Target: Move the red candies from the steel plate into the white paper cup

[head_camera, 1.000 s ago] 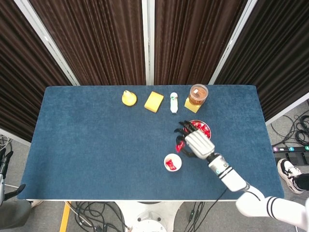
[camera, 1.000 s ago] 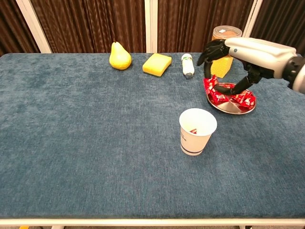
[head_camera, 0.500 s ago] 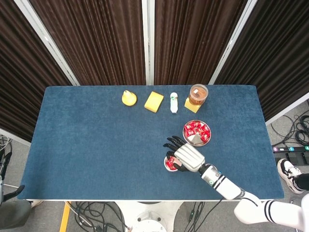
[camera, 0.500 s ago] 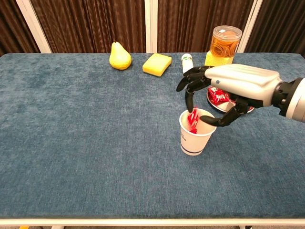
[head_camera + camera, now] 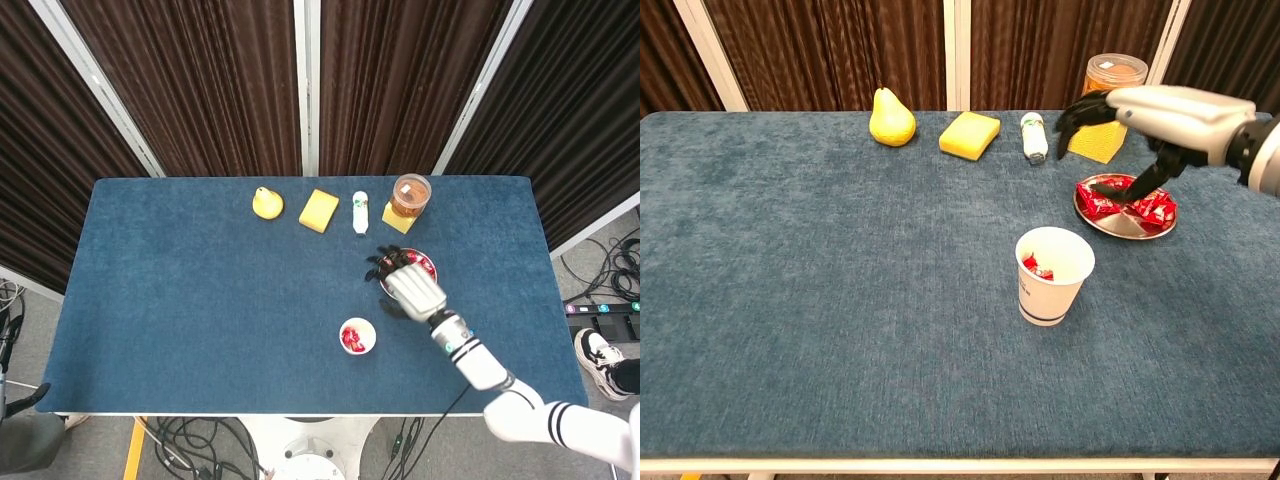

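Note:
The steel plate (image 5: pixel 1118 226) (image 5: pixel 430 261) holds several red candies (image 5: pixel 1146 207) at the right of the table. My right hand (image 5: pixel 1130 110) (image 5: pixel 408 283) hovers over the plate with its fingers spread and nothing in them. The white paper cup (image 5: pixel 1052 280) (image 5: pixel 357 336) stands nearer the front, left of the plate, with red candies (image 5: pixel 1034 265) inside. My left hand shows only at the left edge of the head view.
Along the far edge stand a yellow pear (image 5: pixel 891 118), a yellow sponge (image 5: pixel 969 133), a small white bottle (image 5: pixel 1034 136) lying down and a clear jar (image 5: pixel 1113 74) on a yellow block. Blue cloth (image 5: pixel 820 280) covers the table.
My right hand let a red candy drop into the cup, then drew back and right until it stood above the steel plate. The candy now lies in the cup.

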Robot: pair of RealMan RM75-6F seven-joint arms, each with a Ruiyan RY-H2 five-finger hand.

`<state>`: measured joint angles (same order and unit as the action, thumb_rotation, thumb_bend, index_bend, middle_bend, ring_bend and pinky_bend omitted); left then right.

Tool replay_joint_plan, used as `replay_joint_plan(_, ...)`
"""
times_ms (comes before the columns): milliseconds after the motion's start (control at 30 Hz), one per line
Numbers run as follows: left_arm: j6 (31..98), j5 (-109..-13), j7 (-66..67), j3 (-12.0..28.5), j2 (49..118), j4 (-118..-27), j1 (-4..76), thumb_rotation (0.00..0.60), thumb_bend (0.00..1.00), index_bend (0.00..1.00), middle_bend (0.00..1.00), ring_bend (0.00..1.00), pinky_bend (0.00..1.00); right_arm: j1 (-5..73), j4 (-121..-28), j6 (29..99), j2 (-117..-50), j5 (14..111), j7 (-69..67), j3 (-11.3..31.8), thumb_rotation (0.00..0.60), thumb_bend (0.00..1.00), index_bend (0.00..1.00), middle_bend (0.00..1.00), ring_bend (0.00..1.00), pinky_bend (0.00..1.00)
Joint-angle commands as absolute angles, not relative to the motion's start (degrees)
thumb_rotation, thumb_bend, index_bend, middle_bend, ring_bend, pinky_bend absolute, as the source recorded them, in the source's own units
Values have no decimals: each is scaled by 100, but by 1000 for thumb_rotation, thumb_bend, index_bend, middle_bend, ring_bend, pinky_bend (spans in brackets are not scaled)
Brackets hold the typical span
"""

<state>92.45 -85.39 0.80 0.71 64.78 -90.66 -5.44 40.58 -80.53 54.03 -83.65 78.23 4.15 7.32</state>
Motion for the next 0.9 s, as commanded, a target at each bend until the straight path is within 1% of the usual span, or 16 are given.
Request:
replay_joint_plan(33, 9246, -8529, 82, 63, 6476, -9073, -557, 600, 158, 73, 43, 81, 147, 4268, -7261, 4865, -8711, 7042, 885, 1008, 600, 347, 349, 147, 0, 0)
replay_joint_plan(267, 9241, -8498, 84, 64, 6453, -9076, -573, 600, 158, 73, 43, 81, 147, 4444, -6326, 4376, -9300, 6462, 1150, 1013, 600, 344, 359, 146, 0, 0)
replay_joint_plan(467, 9220, -8476, 84, 63, 6442, -9079, -576, 600, 158, 73, 43, 81, 147, 4517, -5760, 4224, -9645, 6317, 1125, 1041, 600, 345, 370, 146, 0, 0)
replay_joint_plan(733, 9209, -8470, 40, 64, 6450, -9053, -580, 600, 157, 73, 43, 81, 147, 4549, -5375, 4114, -9882, 6368, 979, 1024, 600, 343, 392, 155, 0, 0)
replay_joint_plan(900, 9197, -8467, 1, 60, 6454, -9031, -582, 600, 157, 73, 43, 81, 147, 4541, -5257, 4108, -9954, 6425, 930, 1009, 600, 306, 408, 159, 0, 0)
